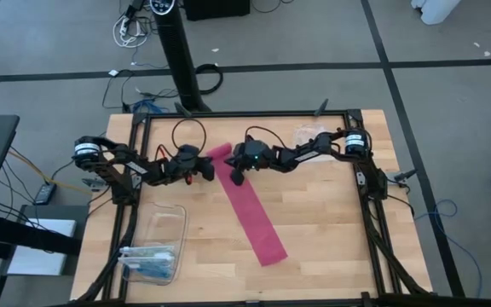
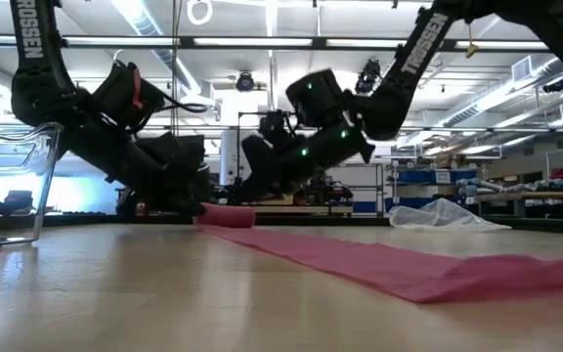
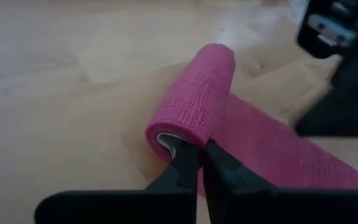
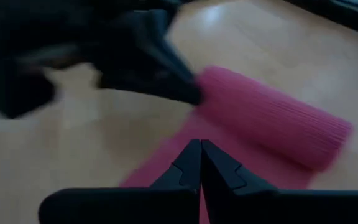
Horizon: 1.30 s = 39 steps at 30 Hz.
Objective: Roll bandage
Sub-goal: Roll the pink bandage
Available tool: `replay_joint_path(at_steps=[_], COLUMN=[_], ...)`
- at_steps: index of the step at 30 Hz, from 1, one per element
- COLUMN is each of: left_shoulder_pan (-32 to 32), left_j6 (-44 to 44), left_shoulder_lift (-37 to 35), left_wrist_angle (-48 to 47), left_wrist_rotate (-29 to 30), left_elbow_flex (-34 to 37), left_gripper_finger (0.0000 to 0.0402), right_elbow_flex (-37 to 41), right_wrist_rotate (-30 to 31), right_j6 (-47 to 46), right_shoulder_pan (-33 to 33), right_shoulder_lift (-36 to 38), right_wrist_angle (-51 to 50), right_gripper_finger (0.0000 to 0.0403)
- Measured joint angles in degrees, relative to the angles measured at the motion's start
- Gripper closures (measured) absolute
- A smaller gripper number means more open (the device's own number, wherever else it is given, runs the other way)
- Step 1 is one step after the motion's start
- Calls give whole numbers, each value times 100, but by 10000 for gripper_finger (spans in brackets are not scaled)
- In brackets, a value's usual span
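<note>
Bandage point(image 1: 250, 213) approx. a third rolled, by my read: a short roll sits at the far end of the strip, w/ a long flat tail running diagonally across the wooden surface point(image 1: 331, 230) toward the near edge. Left gripper point(image 3: 194, 163) has its fingers pinched on the roll's open end, at the rim. Right gripper point(image 4: 200, 163) hovers just beside the roll over the flat strip, fingers closed, holding nothing. Most of the length left to wind up.

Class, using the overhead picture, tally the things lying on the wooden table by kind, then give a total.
Pink bandage, partly rolled: 1
Clear plastic box with blue contents: 1
Clear plastic bag: 1
Total: 3
</note>
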<state>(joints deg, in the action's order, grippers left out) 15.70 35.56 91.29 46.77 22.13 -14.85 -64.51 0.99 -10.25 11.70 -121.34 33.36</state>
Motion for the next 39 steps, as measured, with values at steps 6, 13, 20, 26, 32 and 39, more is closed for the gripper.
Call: replay_joint_path(at_steps=[6, 13, 20, 26, 32, 39], left_shoulder_pan=[-115, -297, -398, -548, -635, -754], left_j6=[-1107, -2344, -2636, -2678, -2744, -2626], left_shoulder_lift=[0, -7, -11, -13, -13, 4], left_wrist_angle=[413, 1035, 1165, 1221, 1265, 1257], left_wrist_rotate=[148, 168, 50, -22, -14, 29], left_elbow_flex=[2, 4, 4, 2, 2, 2], left_gripper_finger=[392, 393, 393, 393, 393, 394], right_elbow_flex=[-2, -2, 784, 1106, 1106, 1106], right_wrist_rotate=[-17, -38, -375, -1295, -670, 218], right_j6=[934, 2082, 1651, -29, -456, -713], right_shoulder_pan=[-450, -1397, -2581, -3509, -4273, -4473], right_shoulder_lift=[905, 2259, 3109, 2835, 2385, 2041], right_wrist_angle=[-1527, -4236, -4822, -3970, -3807, -3718], right_gripper_finger=[401, 401, 401, 388, 344, 296])
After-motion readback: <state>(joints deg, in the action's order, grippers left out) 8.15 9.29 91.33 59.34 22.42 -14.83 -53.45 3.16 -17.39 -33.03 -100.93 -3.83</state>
